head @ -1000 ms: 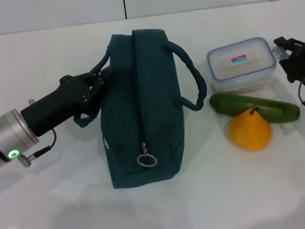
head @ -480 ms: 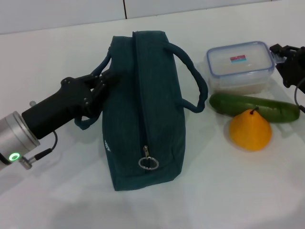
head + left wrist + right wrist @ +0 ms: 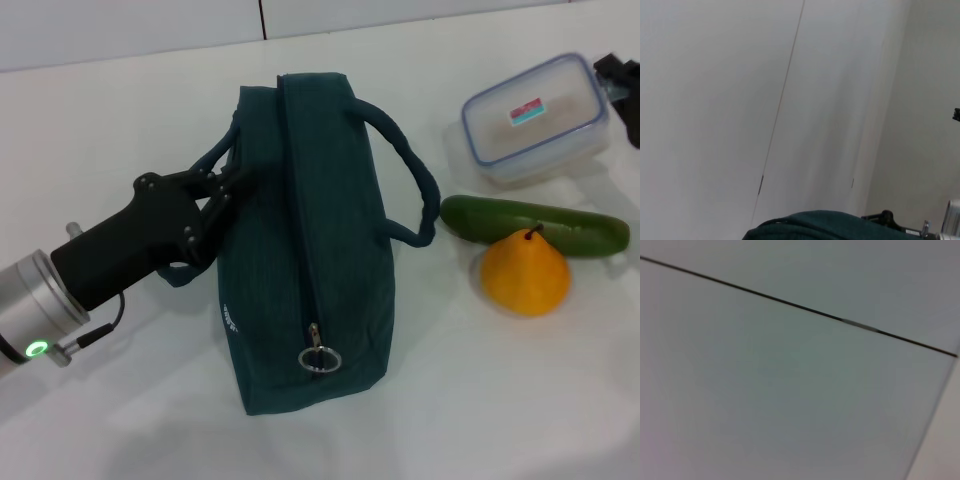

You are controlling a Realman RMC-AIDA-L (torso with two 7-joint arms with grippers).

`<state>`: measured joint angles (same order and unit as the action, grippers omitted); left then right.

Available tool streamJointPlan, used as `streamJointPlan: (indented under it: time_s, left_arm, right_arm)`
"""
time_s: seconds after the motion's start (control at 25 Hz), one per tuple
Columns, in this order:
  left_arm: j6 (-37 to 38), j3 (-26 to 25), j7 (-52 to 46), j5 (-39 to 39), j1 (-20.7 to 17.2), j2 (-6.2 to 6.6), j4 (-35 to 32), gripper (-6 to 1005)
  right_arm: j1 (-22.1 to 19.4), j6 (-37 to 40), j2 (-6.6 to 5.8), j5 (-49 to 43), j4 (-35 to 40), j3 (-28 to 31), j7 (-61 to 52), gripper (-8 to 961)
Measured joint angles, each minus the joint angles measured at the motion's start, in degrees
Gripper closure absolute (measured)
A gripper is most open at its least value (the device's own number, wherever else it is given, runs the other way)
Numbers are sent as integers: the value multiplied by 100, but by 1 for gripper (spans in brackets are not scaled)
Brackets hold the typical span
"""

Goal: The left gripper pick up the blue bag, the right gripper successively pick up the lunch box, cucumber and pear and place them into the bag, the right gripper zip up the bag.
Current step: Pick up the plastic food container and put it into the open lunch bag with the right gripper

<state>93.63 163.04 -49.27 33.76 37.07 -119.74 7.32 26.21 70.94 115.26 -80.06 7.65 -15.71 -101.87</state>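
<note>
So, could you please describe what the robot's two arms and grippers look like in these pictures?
The left arm has a silver metal wrist cylinder with a small glowing green ring light and a thin black cable looping beside it. From it extends a matte black, tapering body ending in the left gripper, with black linkage fingers. Of the right gripper, only a black angular part shows at the picture's edge.

A white table (image 3: 120, 120) meets a pale wall (image 3: 130, 25) with a dark seam.

Showing only a plain pale grey surface (image 3: 790, 405); crossing it at a slant, a thin dark line (image 3: 800, 307), blurring briefly partway along; nearing one corner, a lighter strip (image 3: 940, 440) edging in.
</note>
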Motion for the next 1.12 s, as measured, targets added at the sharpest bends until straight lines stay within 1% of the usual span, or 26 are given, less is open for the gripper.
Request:
streamJointPlan:
  time_s: [0.2,0.4,0.56,0.64,0.76,0.84,0.96,1.12]
  left_arm:
    - [-21,-9,145,5,-26,4,-29,955]
    - [28,-15,558,26,-62,1,-57,955]
    - [32,-11,714,33,-92,-3,-129,955]
    - [51,-9,801,32,-110,-3,-200,955]
    - [109,-9,878,24,-121,7,-244,955]
    - [109,-9,895,15,-121,3,-245,955]
    - [108,-9,904,6,-122,-5,-250,955]
    - [74,-9,906,-2,-118,-6,-262,955]
  right_arm:
    - [-36,224,-26,3,185,-3,372,852]
    - [-98,844,-67,4,238,11,634,850]
    - [-124,1008,-66,4,334,-23,678,848]
    - [-140,1206,-74,4,355,-19,786,847]
    - [-147,1327,-115,5,385,12,811,845]
    - [-125,1423,-164,11,416,16,811,844]
    - [-47,1752,-218,86,502,14,796,843]
    - [55,1912,-226,158,621,8,756,841]
